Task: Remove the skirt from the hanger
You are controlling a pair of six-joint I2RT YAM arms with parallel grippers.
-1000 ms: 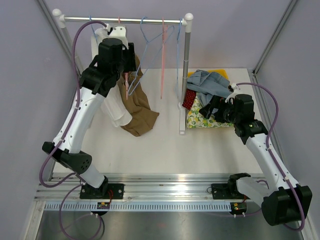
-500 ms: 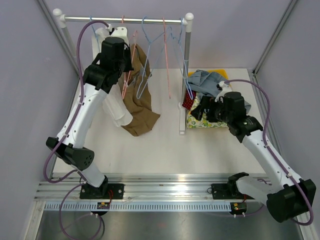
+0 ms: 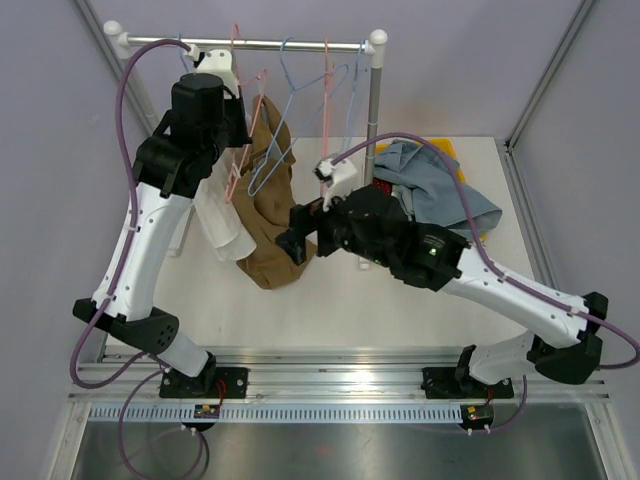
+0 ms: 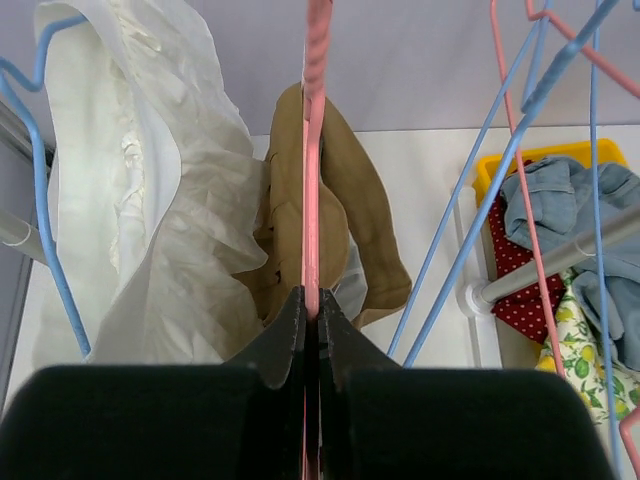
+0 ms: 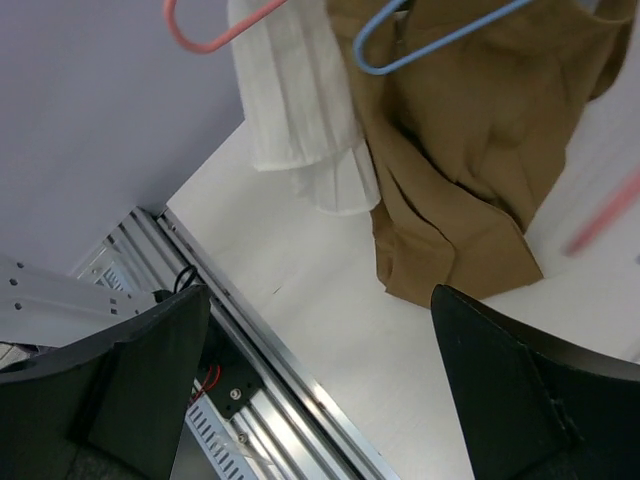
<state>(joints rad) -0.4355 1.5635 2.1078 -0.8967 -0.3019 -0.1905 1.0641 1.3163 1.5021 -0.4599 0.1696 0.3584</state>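
Two arms work at a clothes rail [image 3: 270, 42] that runs across the far side of the white table [image 3: 330, 310]. The left gripper [image 4: 311, 300] is raised near the rail's left end, its jaws pressed fully together on the thin bar of a pink hanger [image 4: 313, 150], which runs straight up from between the fingertips in the left wrist view. The brown skirt [image 3: 268, 215] hangs from around that hanger, bunched at the top just behind the pink bar and falling in long folds, with its lower end down at the table top. Just left of it, a white pleated garment [image 3: 222, 225] hangs from the same end of the rail, touching the skirt along its side. Empty blue hangers [image 3: 285, 120] dangle to the right of the skirt, and one of them crosses in front of the brown cloth in the right wrist view. The right arm stretches across the table towards the left, and the right gripper [image 3: 297, 232] sits just beside the skirt's lower right edge; its jaws stand wide apart with nothing between them, and whether a finger touches the cloth cannot be told. At the far right of the table lies a heap of clothes, with a denim piece [image 3: 440, 185] on top and a red dotted cloth [image 4: 515, 260] beside the rail's post.
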